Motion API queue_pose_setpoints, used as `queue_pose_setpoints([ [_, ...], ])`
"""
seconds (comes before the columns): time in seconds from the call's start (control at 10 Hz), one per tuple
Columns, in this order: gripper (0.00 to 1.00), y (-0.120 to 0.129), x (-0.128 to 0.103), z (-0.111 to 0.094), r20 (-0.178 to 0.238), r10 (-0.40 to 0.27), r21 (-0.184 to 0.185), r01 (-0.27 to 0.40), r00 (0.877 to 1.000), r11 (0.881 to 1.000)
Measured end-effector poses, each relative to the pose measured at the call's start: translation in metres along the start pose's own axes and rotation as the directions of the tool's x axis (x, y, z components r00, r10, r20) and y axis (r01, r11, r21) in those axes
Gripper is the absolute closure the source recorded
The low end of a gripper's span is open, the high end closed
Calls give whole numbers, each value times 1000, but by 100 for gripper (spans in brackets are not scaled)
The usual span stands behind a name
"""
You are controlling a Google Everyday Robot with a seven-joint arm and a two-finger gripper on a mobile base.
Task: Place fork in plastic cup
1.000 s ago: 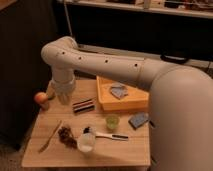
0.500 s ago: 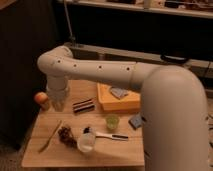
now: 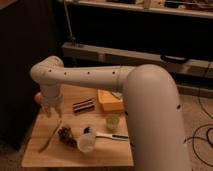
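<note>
The white arm (image 3: 150, 100) fills the right side, its thick upper part rising from the lower right. A slimmer perforated link runs left across the table (image 3: 60, 156) to a bend over the back left corner, where the wrist turns straight down. The gripper (image 3: 51, 110) hangs there, pointing at the tabletop above the left part of the table and clear of it.

The table is a small pale wooden top in front of a dark wall with a grey rail (image 3: 100, 52). A yellow tray (image 3: 110, 102) lies at the back, partly under the arm. A dark striped thing (image 3: 83, 105) lies left of it, near the gripper. An orange round thing (image 3: 37, 97) shows at the left edge, half hidden behind the wrist. A white cup (image 3: 86, 144) lies toward the front middle, with a white utensil (image 3: 107, 135) with a black handle just behind it, pointing right. A dark knobbly clump (image 3: 65, 134) sits left of the white cup. The green cup (image 3: 112, 121) stands upright right of centre, near the arm and well apart from the gripper.

The fork (image 3: 51, 136) lies flat on the left part of the table, slanting from back right to front left, below the gripper and just beside the clump. It is well apart from the green cup.

The fingers (image 3: 45, 111) hang parted, with a gap between them, and hold and touch nothing.
</note>
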Motion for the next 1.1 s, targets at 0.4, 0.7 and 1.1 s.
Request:
queue_pose_setpoints([
  [0.4, 20, 0, 9, 30, 17, 52, -13, -52, 998, 999],
  [0.7, 20, -6, 19, 56, 18, 50, -5, -50, 999, 999],
  [1.1, 21, -5, 28, 85, 22, 45, -3, -45, 999, 999],
])
